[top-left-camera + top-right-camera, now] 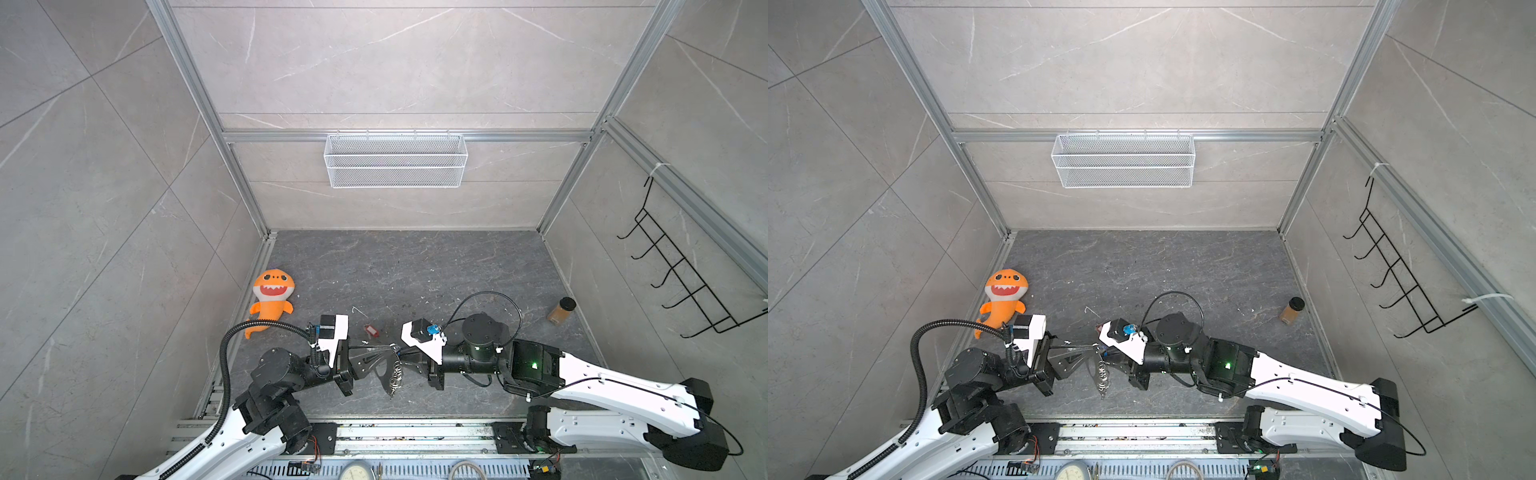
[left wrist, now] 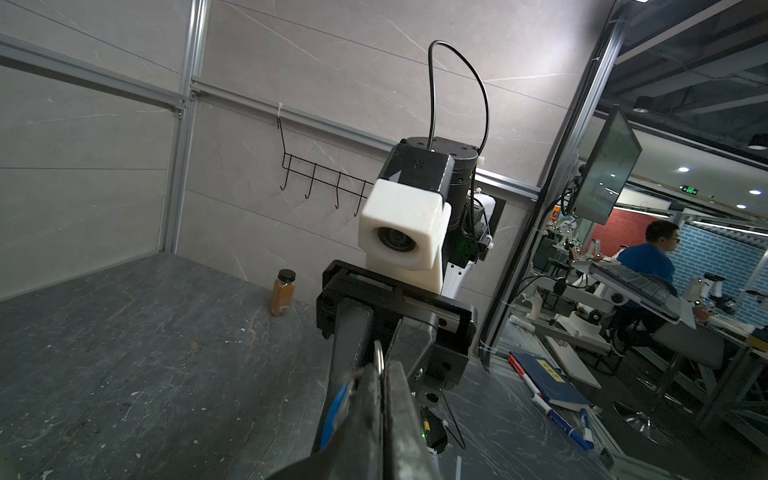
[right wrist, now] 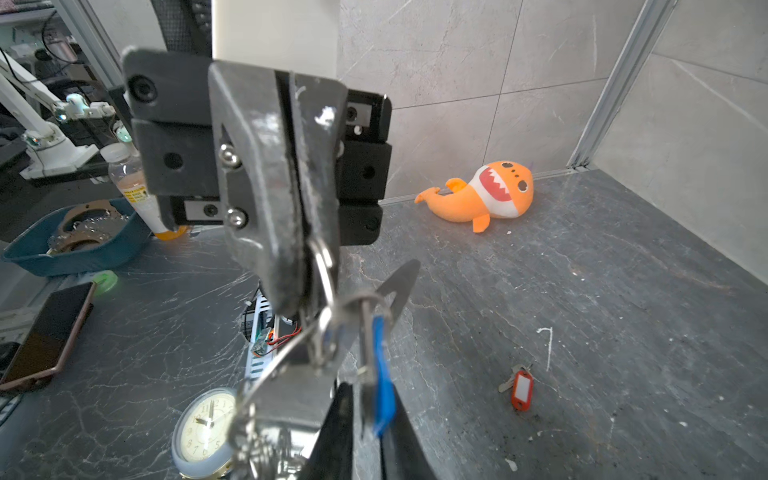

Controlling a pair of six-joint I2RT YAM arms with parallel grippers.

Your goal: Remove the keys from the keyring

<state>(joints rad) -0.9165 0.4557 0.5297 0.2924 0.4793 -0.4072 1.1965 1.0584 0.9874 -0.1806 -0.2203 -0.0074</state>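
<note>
My left gripper point(image 1: 392, 354) clamps the keyring point(image 1: 397, 375) over the dark bench point(image 1: 415, 270), enclosed by grey tiled walls point(image 1: 395, 62). My right gripper point(image 1: 402, 356) flanks the blue-tagged key point(image 3: 382, 386); I cannot tell whether it grips.

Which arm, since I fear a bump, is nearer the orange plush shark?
Left. The left arm has its wrist close beside the plush shark; the right arm comes in from the opposite side, far off.

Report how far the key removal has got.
Done: the red-tag key lies free on the table. In hand: the left gripper is shut on a ring of the keyring, and the blue-tag key sits at the tips of the right gripper, apparently still on it. Left: freeing the blue-tag key.
</note>
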